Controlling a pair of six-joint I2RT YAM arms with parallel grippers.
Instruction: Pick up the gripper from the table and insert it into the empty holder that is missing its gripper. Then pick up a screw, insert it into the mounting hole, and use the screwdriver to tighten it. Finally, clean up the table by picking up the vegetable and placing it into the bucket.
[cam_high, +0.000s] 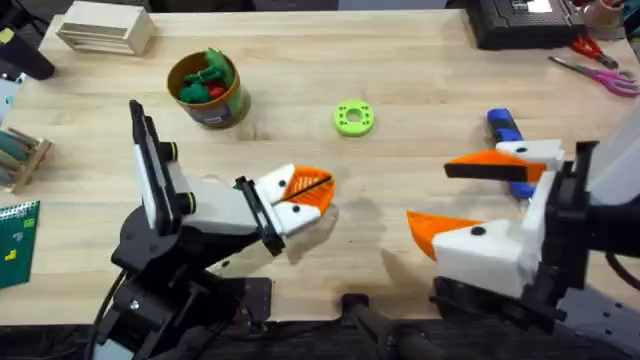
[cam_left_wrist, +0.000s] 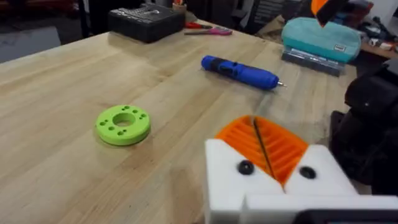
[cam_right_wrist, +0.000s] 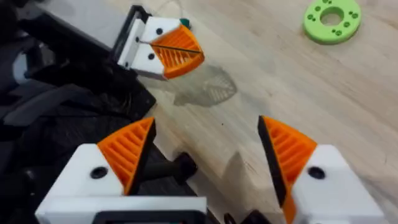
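Observation:
My left gripper (cam_high: 310, 190) (cam_left_wrist: 264, 149) (cam_right_wrist: 177, 48) hovers low over the table's middle, its two orange ribbed pads pressed shut with nothing between them. To the right, my right gripper (cam_high: 430, 192) (cam_right_wrist: 205, 134) is wide open and empty, pointing toward the left one. All the white finger blocks carry orange pads. The blue screwdriver (cam_high: 503, 125) (cam_left_wrist: 239, 70) lies on the table behind the right gripper's far finger. The tan bucket (cam_high: 215, 105) stands at the back left with green and red toys inside. The loose gripper and a screw are out of view.
A lime-green ring (cam_high: 353, 118) (cam_left_wrist: 123, 124) (cam_right_wrist: 333, 18) lies flat at the table's centre back. Scissors (cam_high: 600, 70) and a black box (cam_high: 520, 20) sit at the back right, a wooden block (cam_high: 105, 28) at the back left, a teal pouch (cam_left_wrist: 320, 37) beyond the screwdriver.

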